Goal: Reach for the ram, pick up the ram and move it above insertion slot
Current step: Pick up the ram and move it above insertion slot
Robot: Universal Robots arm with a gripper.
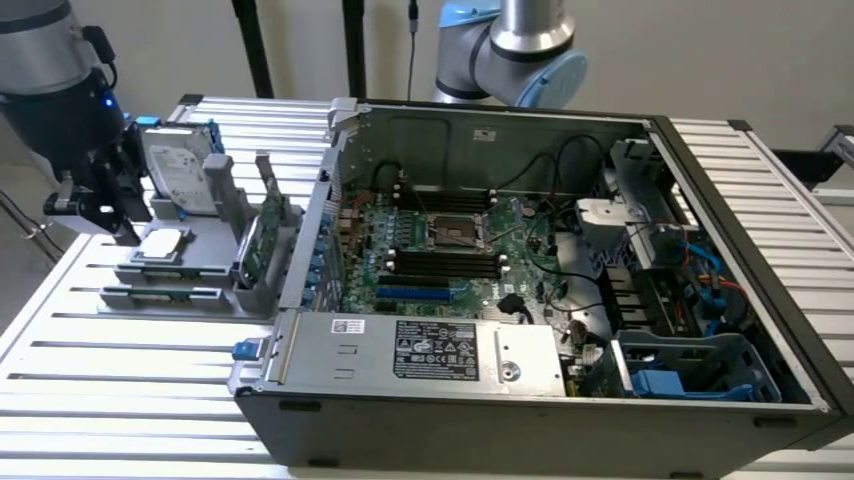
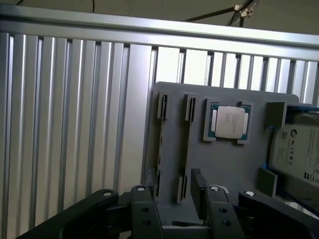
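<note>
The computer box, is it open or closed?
Open. The computer box has no cover on its upward side, so the green board and silver power unit show inside.

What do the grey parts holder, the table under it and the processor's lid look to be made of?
The parts holder is uniform matte grey with moulded slots: probably plastic, possibly printed. The table shows bright ribbed silver slats with sheen: likely extruded aluminium. The processor lid is a pale satin plate on a green board: likely plated metal.
</note>
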